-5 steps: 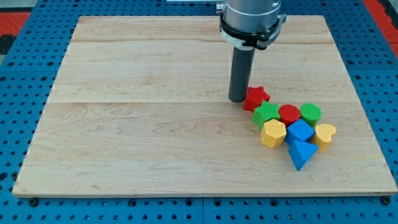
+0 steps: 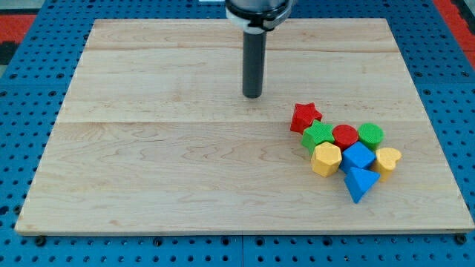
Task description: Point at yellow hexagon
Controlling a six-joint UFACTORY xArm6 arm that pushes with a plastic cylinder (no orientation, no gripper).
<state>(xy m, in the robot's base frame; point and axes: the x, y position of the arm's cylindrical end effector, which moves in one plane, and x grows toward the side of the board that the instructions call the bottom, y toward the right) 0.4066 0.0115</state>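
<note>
Wooden board (image 2: 185, 163), pale planks, fills most of the frame; sits on a blue pegboard table (image 2: 30, 245) with a red patch at upper left.

Blocks clustered at right of centre, lower half:
- Red star (image 2: 305, 116), at the cluster's upper left, touching or just beside the green block below it.
- Green block (image 2: 318, 136), ridged top, star-shaped.
- Red cylinder (image 2: 345, 136), between the two greens.
- Green cylinder (image 2: 370, 135), right end of that row.
- Blue cube (image 2: 358, 157), below the red cylinder.
- Yellow heart (image 2: 387, 159), right of the cube, touching.
- Blue triangular block (image 2: 361, 182), lowest of the cluster.
</note>
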